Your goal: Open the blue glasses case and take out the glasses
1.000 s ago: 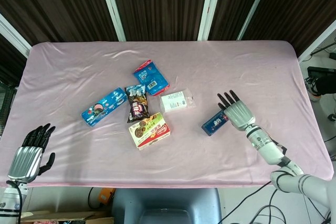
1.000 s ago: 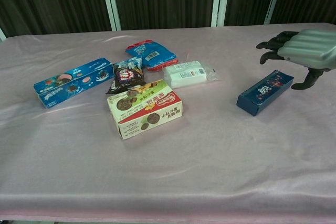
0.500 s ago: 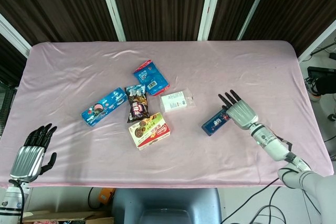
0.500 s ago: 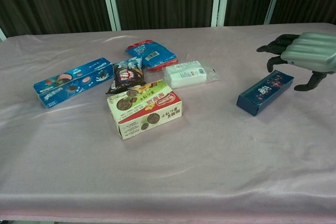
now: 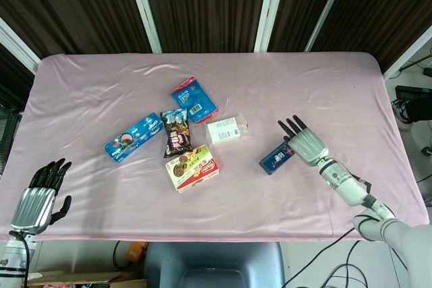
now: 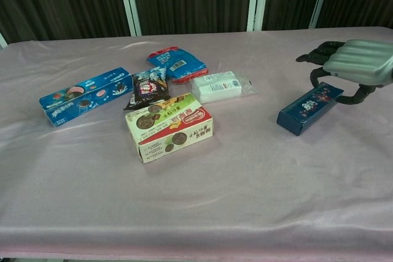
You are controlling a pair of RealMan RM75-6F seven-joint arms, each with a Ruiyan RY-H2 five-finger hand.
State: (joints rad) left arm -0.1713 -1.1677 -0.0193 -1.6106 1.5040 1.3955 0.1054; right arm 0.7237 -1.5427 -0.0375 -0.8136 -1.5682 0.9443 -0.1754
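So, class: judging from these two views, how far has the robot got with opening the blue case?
Done: nothing; the blue case lies closed on the pink cloth. In hand: the right robot hand hovers open over its far end. Left: grasp, open, take out the glasses. The left robot hand idles.

The cookie box lies on the table; left the long packet, behind it the snack bag, right the case.

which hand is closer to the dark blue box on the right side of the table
Right. The right hand hovers over the far end of the dark blue box, fingers apart. The left hand sits at the table's opposite near corner, far from it.
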